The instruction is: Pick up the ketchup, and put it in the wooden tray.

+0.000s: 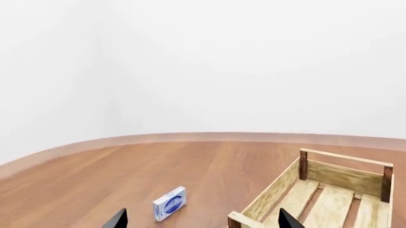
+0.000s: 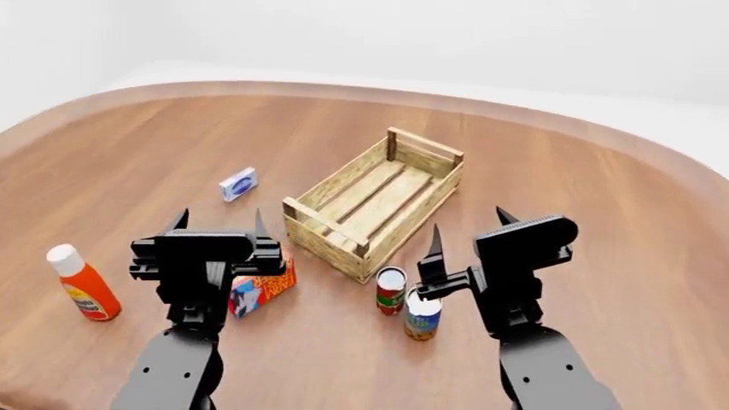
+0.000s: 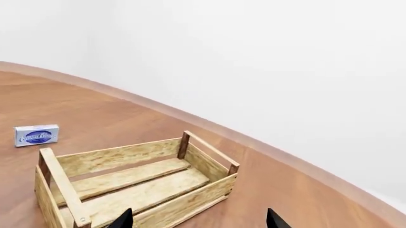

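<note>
Jaws first: our left gripper [image 2: 217, 224] hangs with its 2 fingers spread apart and nothing between them, and our right gripper [image 2: 467, 224] is likewise open and empty. Both are raised above the table [image 2: 569, 179], touching nothing.

Just below our left gripper in the head view lies a red-orange butter box [image 2: 259, 289]. Near our right gripper stand 2 cans, a red-labelled can [image 2: 391, 290] and a blue-and-yellow-labelled can [image 2: 422, 318], close beside each other.

Between our arms and a little beyond sits the wooden tray [image 2: 330, 231], empty, its slatted bottom bare. Past its left side lies a small blue-and-white box [image 2: 238, 184], flat on the table.

The ketchup [image 2: 82, 284] stands upright, slightly tilted in the head view, far to our left, well apart from the tray and outside both wrist views. We judge that no part of the pick has begun.

Risks, as we see them: the bottle is slim and tall, so a sideways approach with 1 finger arriving early could topple it. Our left wrist camera does not show it, so we would line up from the head view alone. Carrying it back, we could clip the butter box or the tray's near corner post.
</note>
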Tool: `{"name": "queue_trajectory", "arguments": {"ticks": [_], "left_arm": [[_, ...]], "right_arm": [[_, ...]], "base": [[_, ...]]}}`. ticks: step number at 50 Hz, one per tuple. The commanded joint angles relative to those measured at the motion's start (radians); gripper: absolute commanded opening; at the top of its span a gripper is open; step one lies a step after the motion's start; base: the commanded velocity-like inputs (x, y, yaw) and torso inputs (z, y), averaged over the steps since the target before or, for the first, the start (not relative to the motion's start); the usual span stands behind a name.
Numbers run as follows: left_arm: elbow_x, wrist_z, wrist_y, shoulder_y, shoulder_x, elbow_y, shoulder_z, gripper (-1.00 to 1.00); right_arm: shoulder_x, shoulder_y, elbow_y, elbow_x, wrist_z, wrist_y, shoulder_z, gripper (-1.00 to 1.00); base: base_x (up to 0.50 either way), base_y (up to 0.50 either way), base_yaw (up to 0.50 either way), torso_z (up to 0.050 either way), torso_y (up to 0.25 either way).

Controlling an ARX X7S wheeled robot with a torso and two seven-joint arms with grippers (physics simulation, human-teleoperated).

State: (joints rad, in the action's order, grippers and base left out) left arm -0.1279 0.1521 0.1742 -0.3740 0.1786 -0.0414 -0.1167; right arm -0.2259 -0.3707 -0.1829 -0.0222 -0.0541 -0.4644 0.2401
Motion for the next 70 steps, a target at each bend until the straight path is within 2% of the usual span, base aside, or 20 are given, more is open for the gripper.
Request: {"name": "queue_trajectory", "arguments": {"ticks": [1, 9, 26, 56, 70], "left_arm": [[-0.006, 0.008, -0.003, -0.006, 0.004, -0.008, -0.002, 1.0], [-0.01, 0.013, -0.001, -0.008, 0.008, -0.006, -0.004, 1.0], [-0.013, 0.014, 0.017, -0.049, 0.012, -0.031, -0.021, 1.0], [-0.027, 0.022, 0.015, -0.048, 0.023, -0.029, -0.035, 1.0], [-0.04, 0.024, 0.01, -0.039, 0.04, -0.008, -0.028, 1.0]], "right_arm": [[-0.001, -0.008, 0.007, -0.003, -0.002, 0.004, 0.009, 1.0], [-0.003, -0.018, 0.016, 0.007, -0.012, -0.004, 0.019, 1.0], [-0.006, -0.034, 0.004, 0.009, -0.03, -0.056, 0.02, 1.0], [-0.015, -0.03, -0.001, -0.004, -0.038, -0.046, 0.028, 1.0], [-0.02, -0.029, -0.007, -0.008, -0.05, -0.047, 0.025, 1.0]], "base": [[0.07, 0.02, 0.5, 0.0, 0.0], [0.07, 0.02, 0.5, 0.0, 0.0], [0.01, 0.0, 0.0, 0.0, 0.0], [0.48, 0.14, 0.0, 0.0, 0.0], [0.0, 0.0, 0.0, 0.0, 0.001]]}}
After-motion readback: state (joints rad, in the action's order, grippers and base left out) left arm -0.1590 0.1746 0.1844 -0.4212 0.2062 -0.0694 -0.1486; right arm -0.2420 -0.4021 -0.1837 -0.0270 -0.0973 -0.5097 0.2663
